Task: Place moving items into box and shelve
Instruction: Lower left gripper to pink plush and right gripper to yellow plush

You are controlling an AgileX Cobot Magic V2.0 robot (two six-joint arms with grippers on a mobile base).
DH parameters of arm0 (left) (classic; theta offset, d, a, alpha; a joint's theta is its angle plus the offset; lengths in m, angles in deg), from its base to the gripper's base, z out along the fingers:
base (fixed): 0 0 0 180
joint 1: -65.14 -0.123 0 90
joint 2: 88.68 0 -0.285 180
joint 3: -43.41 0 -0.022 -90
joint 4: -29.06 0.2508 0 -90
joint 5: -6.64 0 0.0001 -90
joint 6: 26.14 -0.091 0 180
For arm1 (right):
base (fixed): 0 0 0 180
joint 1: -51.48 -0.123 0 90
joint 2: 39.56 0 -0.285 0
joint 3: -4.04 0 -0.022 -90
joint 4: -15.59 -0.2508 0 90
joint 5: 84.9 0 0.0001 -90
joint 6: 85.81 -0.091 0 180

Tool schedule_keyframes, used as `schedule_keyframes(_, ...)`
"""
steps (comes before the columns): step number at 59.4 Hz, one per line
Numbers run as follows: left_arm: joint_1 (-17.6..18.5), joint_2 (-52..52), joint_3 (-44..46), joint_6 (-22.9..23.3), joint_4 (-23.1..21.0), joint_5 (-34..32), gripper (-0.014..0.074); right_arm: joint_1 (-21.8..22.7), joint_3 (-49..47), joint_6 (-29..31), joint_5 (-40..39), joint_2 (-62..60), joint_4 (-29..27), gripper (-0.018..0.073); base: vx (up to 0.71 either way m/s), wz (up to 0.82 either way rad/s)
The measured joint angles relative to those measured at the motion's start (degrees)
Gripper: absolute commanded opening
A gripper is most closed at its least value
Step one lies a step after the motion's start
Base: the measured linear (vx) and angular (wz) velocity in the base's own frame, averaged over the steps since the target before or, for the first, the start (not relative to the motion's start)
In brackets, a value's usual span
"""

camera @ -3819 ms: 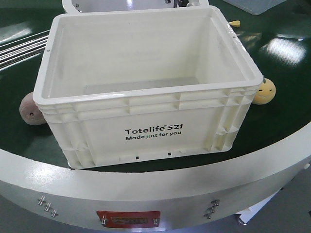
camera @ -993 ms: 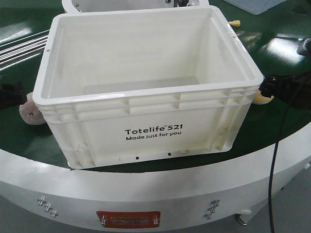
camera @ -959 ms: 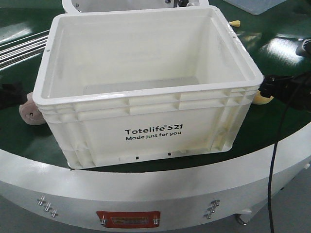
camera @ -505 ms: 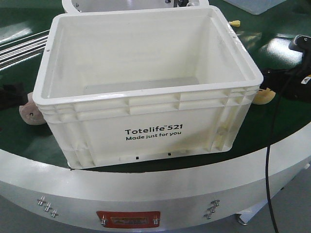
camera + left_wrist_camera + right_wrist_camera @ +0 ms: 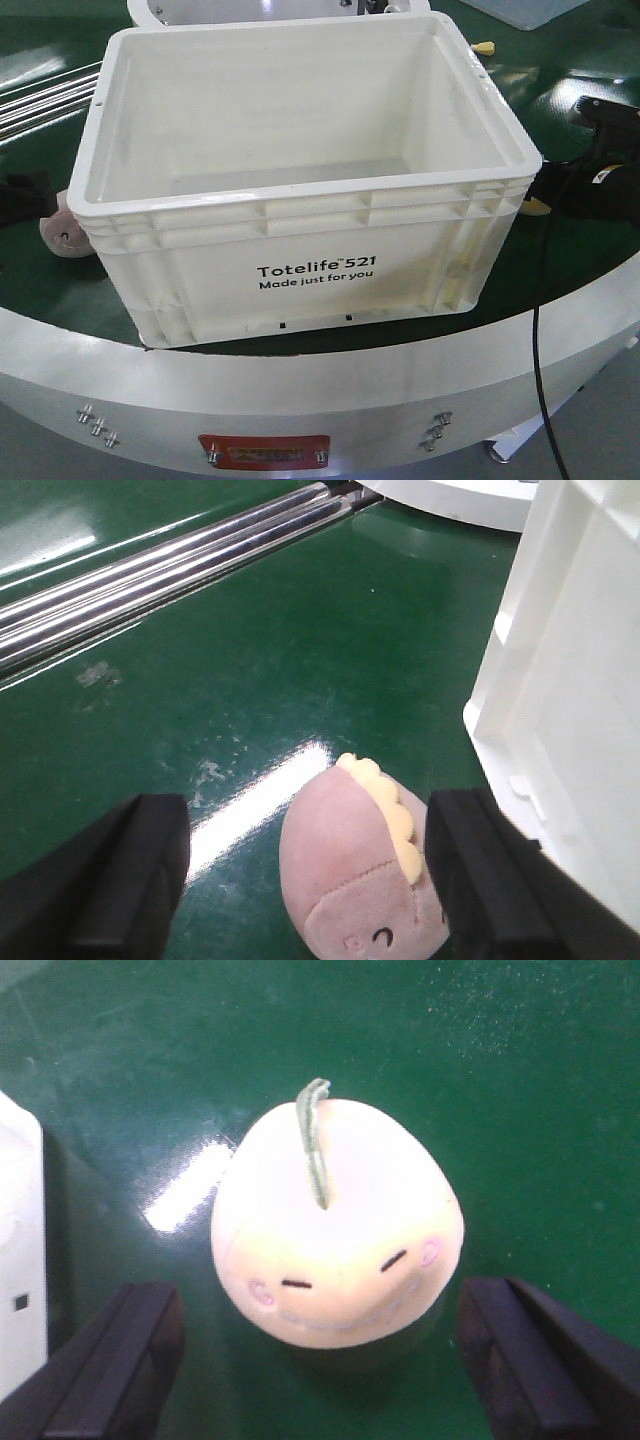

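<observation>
**Crate walls hem in both balls**

The crate (image 5: 300, 200) fills the front-middle of the desk (image 5: 40, 285), and its open top is unobstructed from above. The pink ball (image 5: 365, 880) lies just beside the crate's left wall, leaving the inner jaw of the left gripper (image 5: 305, 880) only a narrow gap. Bare desk runs outward to the steel rods (image 5: 170, 570). The yellow ball (image 5: 335, 1250) has free desk on either side between the parted jaws of the right gripper (image 5: 325, 1360), with the crate wall close by.

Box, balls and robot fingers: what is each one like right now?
box: upright, open on top, nothing seen inside.
pink ball: lying on the green table beside the box, between the left fingers.
yellow ball: sitting on the table, between the right fingers.
left fingers: open.
right fingers: open.
</observation>
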Motion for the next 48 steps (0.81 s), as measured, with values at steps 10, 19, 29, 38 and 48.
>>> schedule_keyframes(10, 0.0, 0.0, 0.0, 0.0, 0.0, 0.5, 0.0587, 0.0, 0.0, 0.0, -2.6, 1.8, 0.0, 0.0592, 0.0, 0.0)
schedule_keyframes(19, 0.0, 0.0, 0.0, 0.0, 0.0, 1.6, 0.0587, 0.0, 0.0, 0.0, -4.1, 3.3, 0.0, 0.0592, 0.0, 0.0)
schedule_keyframes(29, 0.0, 0.0, 0.0, 0.0, 0.0, 2.0, 0.0587, 0.0, 0.0, 0.0, -5.7, 4.7, 0.0, 0.0556, 0.0, 0.0)
schedule_keyframes(38, 0.0, 0.0, 0.0, 0.0, 0.0, 2.1, 0.0587, 0.0, 0.0, 0.0, -5.9, 5.3, 0.0, 0.0382, 0.0, 0.0)
schedule_keyframes(48, 0.0, 0.0, 0.0, 0.0, 0.0, 2.5, 0.0587, 0.0, 0.0, 0.0, -6.2, 5.3, 0.0, 0.0009, 0.0, 0.0)
